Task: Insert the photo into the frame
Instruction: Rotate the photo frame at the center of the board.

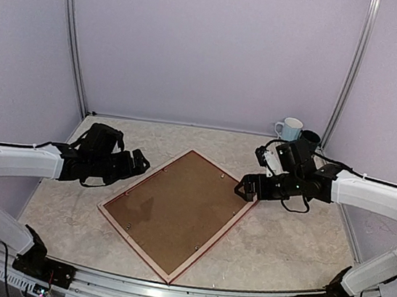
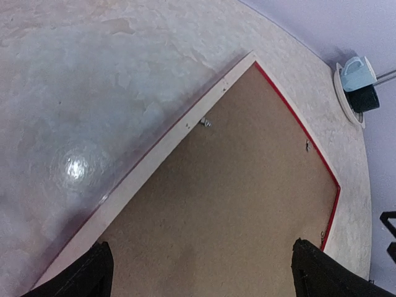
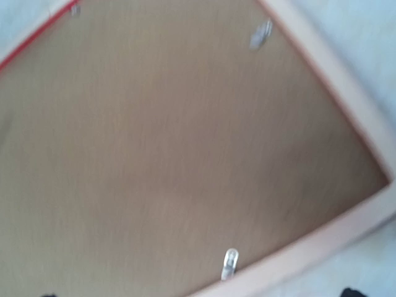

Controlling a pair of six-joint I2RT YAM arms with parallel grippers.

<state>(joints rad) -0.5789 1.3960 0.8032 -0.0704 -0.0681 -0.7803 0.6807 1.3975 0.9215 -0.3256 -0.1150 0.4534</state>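
Counted on the table [image 1: 296, 242]: 1 frame [image 2: 187, 127], 1 brown backing board [image 1: 175, 211] and 2 mugs, namely 1 white mug [image 1: 289, 128] and 1 dark mug [image 1: 309, 140]. Along the board's edge, 3 small metal tabs [image 3: 229, 265] in each wrist view, too tiny to total from above. Also 2 robot arms with 1 gripper apiece: left gripper [image 1: 140, 161], right gripper [image 1: 243, 187].

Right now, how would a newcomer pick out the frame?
Start at the marbled table. The frame lies flat, askew, at its middle. Its pale rim with a red edge rings a brown board; the mugs in the far corner are small.
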